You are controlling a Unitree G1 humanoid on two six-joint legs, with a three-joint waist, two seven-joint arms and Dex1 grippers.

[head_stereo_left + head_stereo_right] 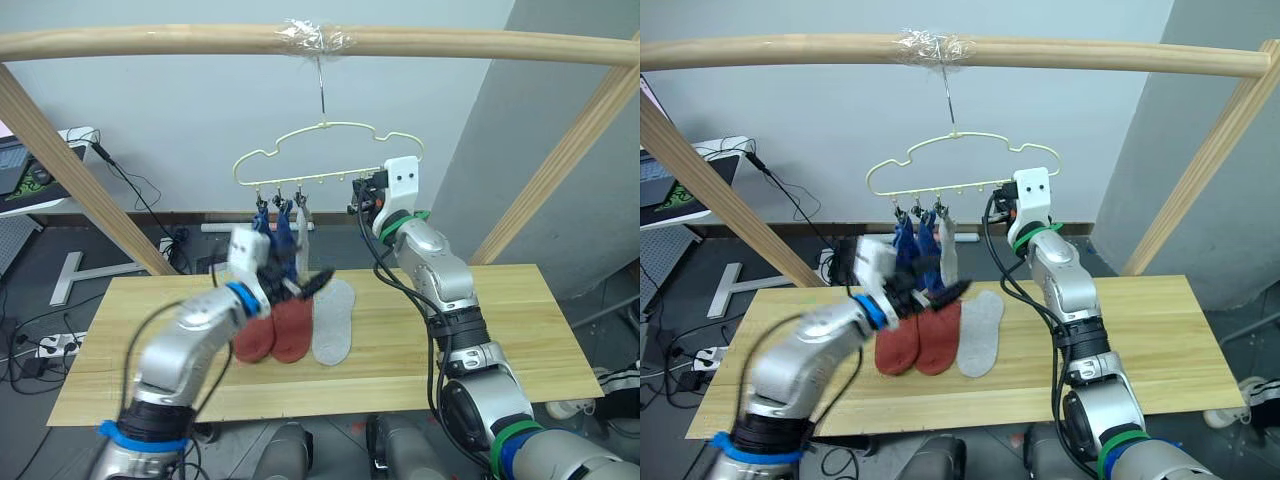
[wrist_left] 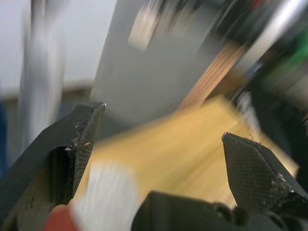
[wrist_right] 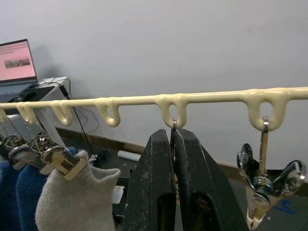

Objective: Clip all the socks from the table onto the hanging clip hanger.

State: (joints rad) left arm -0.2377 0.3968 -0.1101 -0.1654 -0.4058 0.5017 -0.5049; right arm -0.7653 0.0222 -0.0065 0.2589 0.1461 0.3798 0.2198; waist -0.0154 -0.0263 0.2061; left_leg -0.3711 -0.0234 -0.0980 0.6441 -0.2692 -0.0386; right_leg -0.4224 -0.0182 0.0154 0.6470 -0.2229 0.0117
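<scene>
Up at the clip hanger (image 1: 325, 155), my right gripper (image 3: 174, 159) was pinched shut on a free clip (image 3: 173, 126), squeezing it so its mouth would gape; another empty clip (image 3: 262, 185) hung just beside it. My left gripper (image 2: 159, 159) stood spread wide and held nothing, well above the table (image 1: 500, 330), near the socks lying there. I judged the step in hand to be fetching the next sock, and that doing it well meant taking it near the cuff, lifting that edge straight into the opened clip, and keeping my right squeeze steady so the hanger would not swing on its hook. No real containers stood here; the hanger served as the holder, and it carried three socks on its left clips: two blue socks (image 1: 915, 245) and one hung grey sock (image 1: 949, 255). On the table lay two rust-red socks (image 1: 273, 330) side by side, touching, with a grey sock (image 1: 333, 320) just beside them, all unclipped.
</scene>
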